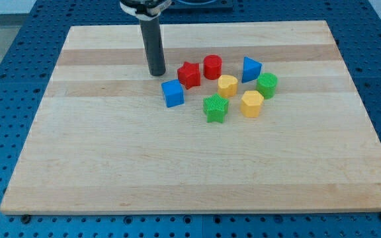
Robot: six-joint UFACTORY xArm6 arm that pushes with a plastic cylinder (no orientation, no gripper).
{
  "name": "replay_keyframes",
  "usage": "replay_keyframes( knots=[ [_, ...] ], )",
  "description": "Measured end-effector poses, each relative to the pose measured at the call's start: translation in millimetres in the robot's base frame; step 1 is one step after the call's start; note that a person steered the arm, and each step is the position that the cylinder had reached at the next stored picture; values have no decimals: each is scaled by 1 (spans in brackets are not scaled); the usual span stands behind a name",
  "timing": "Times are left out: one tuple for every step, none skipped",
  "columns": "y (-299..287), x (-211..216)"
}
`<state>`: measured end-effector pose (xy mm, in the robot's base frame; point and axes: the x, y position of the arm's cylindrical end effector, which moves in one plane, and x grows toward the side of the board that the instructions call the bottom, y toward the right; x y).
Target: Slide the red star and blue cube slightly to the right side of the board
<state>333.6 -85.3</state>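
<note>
My tip (157,73), the lower end of a straight dark rod with no jaws to spread or press together, is seen resting on the pale wooden board (111,165) near the view's top, left of centre. Nothing is touched by it; a narrow gap is left between it and the red star-shaped plastic block (189,75), which lies just to its right. The blue plastic cube (172,93) is placed just below and to the right of my tip, close beside the red star at its lower left, and whether the two touch cannot be told. Immediately right of the red star a red plastic cylinder (211,67) is found, and beyond it a yellow rounded block (227,85). A blue triangular block (251,69) sits further toward the view's right, with a green ribbed cylinder (267,85) just below it. A green star-shaped block (215,108) and a yellow hexagonal block (251,103) lie along the cluster's lower edge. The board is surrounded by a blue perforated table (5,79).
</note>
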Motion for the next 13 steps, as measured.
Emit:
replay_keyframes(
  knots=[
    [14, -14],
    [41, -17],
    [60, -21],
    [67, -21],
    [67, -20],
    [67, -19],
    [67, -14],
    [67, -13],
    [66, -13],
    [62, -12],
    [57, -7],
    [49, -6],
    [38, -6]
  ],
)
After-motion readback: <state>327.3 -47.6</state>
